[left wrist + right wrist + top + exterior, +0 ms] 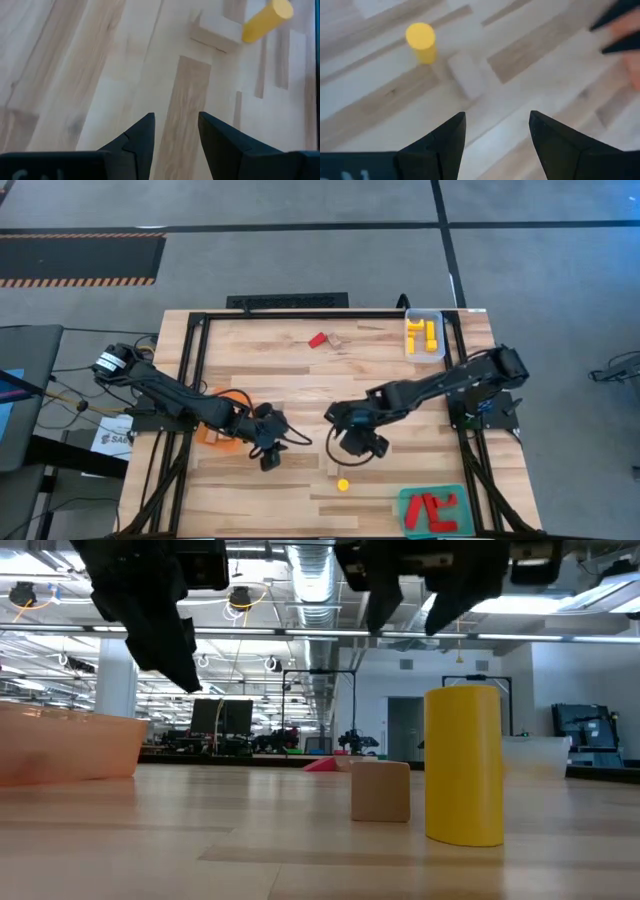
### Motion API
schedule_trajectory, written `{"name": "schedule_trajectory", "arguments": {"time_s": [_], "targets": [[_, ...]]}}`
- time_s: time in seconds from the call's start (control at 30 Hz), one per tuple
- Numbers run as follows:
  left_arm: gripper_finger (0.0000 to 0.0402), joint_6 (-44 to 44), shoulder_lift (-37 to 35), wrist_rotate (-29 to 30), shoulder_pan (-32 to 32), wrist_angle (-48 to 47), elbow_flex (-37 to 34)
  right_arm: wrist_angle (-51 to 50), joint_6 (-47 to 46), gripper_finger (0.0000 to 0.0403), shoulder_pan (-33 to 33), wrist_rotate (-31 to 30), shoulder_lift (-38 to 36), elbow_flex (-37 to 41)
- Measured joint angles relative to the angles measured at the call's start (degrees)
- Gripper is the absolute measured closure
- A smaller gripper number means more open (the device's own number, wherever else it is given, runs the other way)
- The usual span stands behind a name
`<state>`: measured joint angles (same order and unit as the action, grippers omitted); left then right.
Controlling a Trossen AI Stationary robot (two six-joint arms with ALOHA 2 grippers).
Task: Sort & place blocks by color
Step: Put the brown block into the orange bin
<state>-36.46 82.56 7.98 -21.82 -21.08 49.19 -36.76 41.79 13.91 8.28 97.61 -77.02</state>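
A wooden table [300, 380] seen from above, with two dark robot arms reaching toward its middle. The left pincer [268, 457] hangs above the table just beside an orange tray [222, 435]; its fingers [137, 142] stand slightly apart with nothing between them. The right pincer [352, 448] hovers near the centre, its fingers [445, 142] spread wider and also empty.

Just in front of the right pincer, an upright yellow cylinder [343, 484] stands on the table, with a plain wood block [381, 790] lying just beside it, apart from both pincers. At the far side of the table lie a red block [318, 339] and another wood block [335, 339], touching or nearly so. Yellow blocks [424, 335] sit in a clear tray [411, 316] at the far right corner. Red blocks [434, 508] lie in a green tray [404, 502] at the near right corner.
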Motion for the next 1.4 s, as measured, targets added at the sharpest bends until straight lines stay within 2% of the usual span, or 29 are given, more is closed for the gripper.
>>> {"name": "schedule_trajectory", "arguments": {"time_s": [0.3,0.53,0.7,0.87,1.13,1.4], "targets": [[0.0264,-10.86,-0.02,0.38,0.0,-2.72,0.0,0.99,14.41,0.0163,0.43,2.2,8.82,-0.04],[0.0264,-17.06,-0.02,2.3,0.0,-2.45,0.0,7.97,20.72,0.0163,0.75,2.6,13.94,-0.04],[0.0264,-19.47,-0.02,3.21,0.0,-2.25,0.0,12.07,21.79,0.0163,0.79,5.97,14.26,-0.06],[0.0264,-21.49,-0.02,3.4,0.0,-2.1,0.0,10.03,22.63,0.0163,0.83,10.67,14.28,-0.06],[0.0264,-22.72,-0.02,5.42,0.0,-1.24,0.0,12.11,22.51,0.0163,1.37,10.64,18.09,-0.59],[0.0264,-22.77,-0.02,7.74,-0.02,-0.08,0.02,14.59,18.67,0.0163,0.97,11.14,17.94,-0.48]]}}
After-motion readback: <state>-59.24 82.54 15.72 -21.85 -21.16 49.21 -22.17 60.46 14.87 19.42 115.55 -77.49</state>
